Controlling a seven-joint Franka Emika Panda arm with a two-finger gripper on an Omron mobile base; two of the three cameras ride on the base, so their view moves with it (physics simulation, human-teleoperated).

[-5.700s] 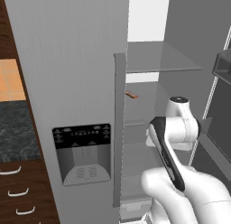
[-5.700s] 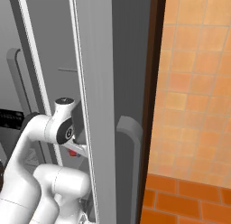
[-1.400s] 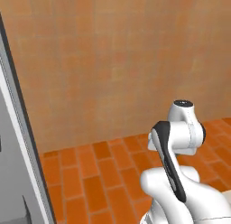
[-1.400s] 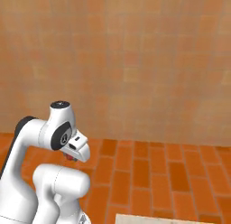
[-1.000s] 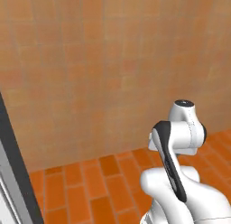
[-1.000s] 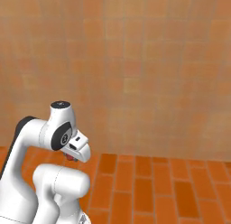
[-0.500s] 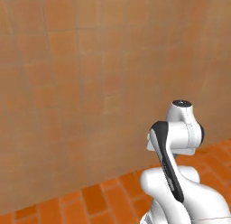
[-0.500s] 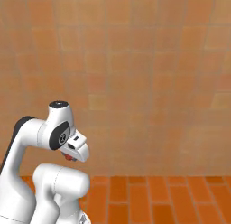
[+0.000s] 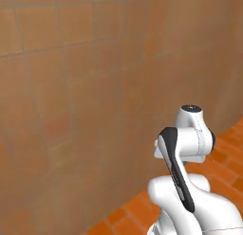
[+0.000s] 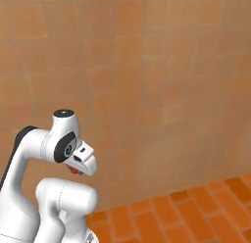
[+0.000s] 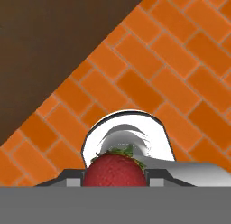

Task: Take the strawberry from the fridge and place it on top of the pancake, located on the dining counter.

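Jaws clamped on strawberry, berry between them, above brick floor

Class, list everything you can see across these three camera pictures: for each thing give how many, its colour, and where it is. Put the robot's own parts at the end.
strawberry: one, dark red with a green leafy cap, held at the bottom of the hand view; a small red spot shows under the hand in the right base view.
tiled wall: one, orange-tan square tiles, behind the arm in both base views.
brick floor: one, orange bricks with pale joints, at the foot of the wall and below the hand.
foot of the same tiled wall: shaded, dark brown, upper left of the hand view.
arm: one, white with dark joints, lower right of the left base view.
pincer: one, closed on the strawberry.
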